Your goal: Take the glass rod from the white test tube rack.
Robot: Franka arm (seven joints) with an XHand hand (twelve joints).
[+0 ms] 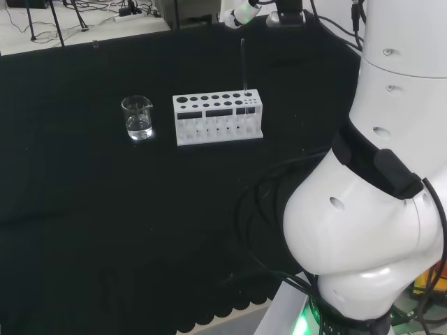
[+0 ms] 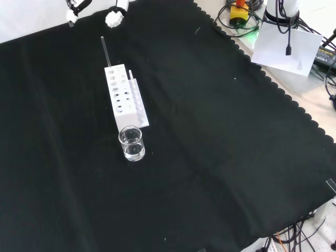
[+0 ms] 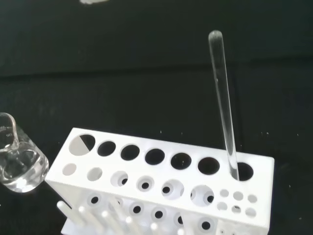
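The glass rod (image 3: pixel 222 105) stands upright in the end hole of the white test tube rack (image 3: pixel 161 188), the hand (image 2: pixel 114 18) hovers at its twelve o'clock, grip open, so it looks like the approach, with descent and pinching next.

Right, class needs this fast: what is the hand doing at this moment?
Hand: open; it is apart from the glass rod, which stands in the rack.
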